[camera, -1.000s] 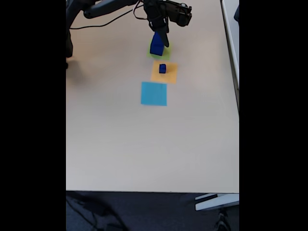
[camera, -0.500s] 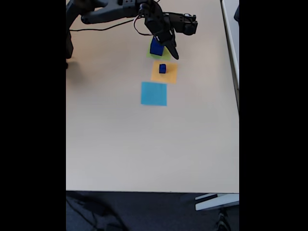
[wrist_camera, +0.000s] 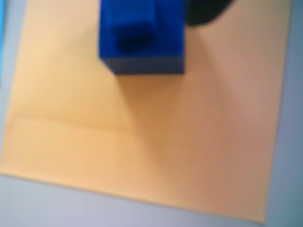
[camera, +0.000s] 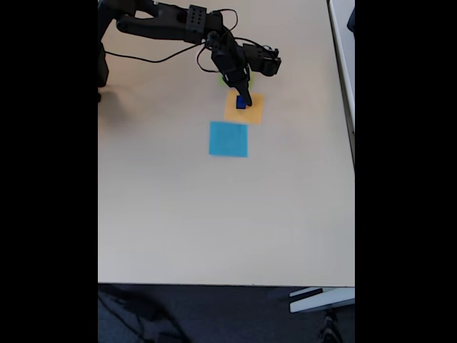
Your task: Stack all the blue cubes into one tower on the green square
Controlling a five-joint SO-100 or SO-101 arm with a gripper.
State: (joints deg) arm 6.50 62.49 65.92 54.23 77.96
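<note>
step: reaching for the small cube [camera: 240, 103] on the orange square [camera: 251, 112] | hand [camera: 245, 98] just over it, grip state can't tell | green square [camera: 222, 80] mostly hidden behind arm, tower there unseen | next: close on cube, lift, carry to green

The small blue cube [wrist_camera: 142, 38] looks matt and smooth, like plastic or foam. Under it, the orange square [wrist_camera: 142, 142] is thin, matt, faintly creased paper. The table [camera: 214, 214] is smooth and pale.
</note>
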